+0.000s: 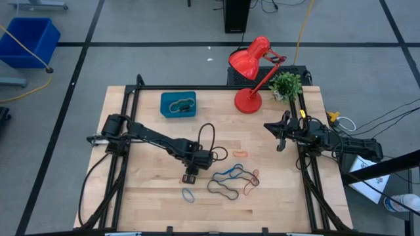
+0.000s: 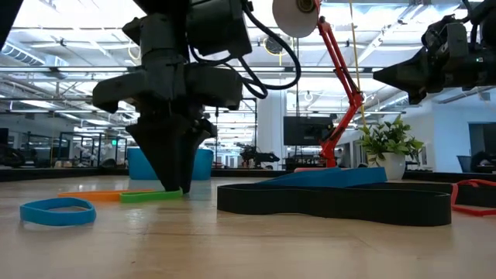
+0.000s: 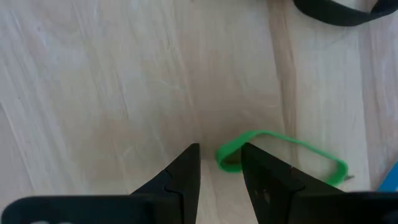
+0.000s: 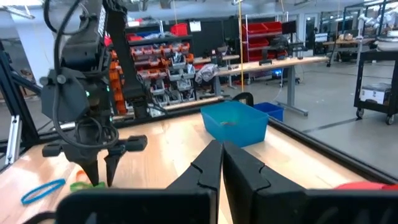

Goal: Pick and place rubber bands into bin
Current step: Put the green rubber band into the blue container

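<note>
My left gripper points down at the table's middle, its fingertips at the wood and narrowly open. In the left wrist view they stand on either side of one end of a green rubber band, which lies flat on the table and also shows in the low view. More bands lie in a tangle to its right, a blue one lies near it, and an orange one lies farther back. The teal bin stands at the far left. My right gripper is shut and empty, raised at the right. My left gripper comes from above, pointing down, with the green band's end in the gap close beside one finger. I cannot tell whether that finger touches the band. The band lies flat on the table.
A red lamp and a small plant stand at the far right. A black cable loop arches over the left wrist. A long black band lies closest to the low camera.
</note>
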`<move>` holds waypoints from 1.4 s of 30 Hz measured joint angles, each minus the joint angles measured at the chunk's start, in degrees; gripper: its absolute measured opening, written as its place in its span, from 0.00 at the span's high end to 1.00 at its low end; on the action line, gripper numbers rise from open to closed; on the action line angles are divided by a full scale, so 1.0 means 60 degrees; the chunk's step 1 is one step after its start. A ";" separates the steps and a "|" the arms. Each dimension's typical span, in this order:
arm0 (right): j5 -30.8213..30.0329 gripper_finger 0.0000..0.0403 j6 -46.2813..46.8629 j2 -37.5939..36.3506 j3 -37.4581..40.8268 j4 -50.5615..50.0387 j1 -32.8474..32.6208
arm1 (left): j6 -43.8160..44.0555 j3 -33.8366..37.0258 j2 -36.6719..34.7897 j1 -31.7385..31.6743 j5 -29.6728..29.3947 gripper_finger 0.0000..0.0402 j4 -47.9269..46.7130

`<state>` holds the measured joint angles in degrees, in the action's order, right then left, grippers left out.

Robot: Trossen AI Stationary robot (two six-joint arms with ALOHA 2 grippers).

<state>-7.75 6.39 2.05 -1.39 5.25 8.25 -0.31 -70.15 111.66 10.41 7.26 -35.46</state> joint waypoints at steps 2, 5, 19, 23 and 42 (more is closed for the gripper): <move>0.0006 0.98 0.0000 0.0026 0.0000 0.0018 0.0000 | -0.0003 -0.0011 0.0008 0.0001 -0.0026 0.72 -0.0065; 0.0004 0.98 0.0000 0.0053 0.0000 0.0005 0.0000 | -0.0027 -0.0004 0.0007 0.0000 -0.0043 0.78 -0.0066; 0.0000 0.98 -0.0004 0.0056 0.0002 0.0011 0.0000 | -0.0249 0.0088 -0.0589 -0.0046 0.0048 0.99 -0.1106; -0.0007 0.98 -0.0029 0.0073 0.0002 0.0013 0.0000 | -0.0242 0.0054 -0.1596 -0.0046 -0.0563 0.98 -0.1470; -0.0022 0.98 -0.0036 0.0107 0.0001 0.0011 0.0000 | -0.0950 0.0043 -0.6136 -0.0718 -0.3293 0.99 -0.1672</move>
<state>-7.88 6.17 2.70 -1.38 5.32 8.25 -6.01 -69.89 74.85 6.10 -12.50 -45.50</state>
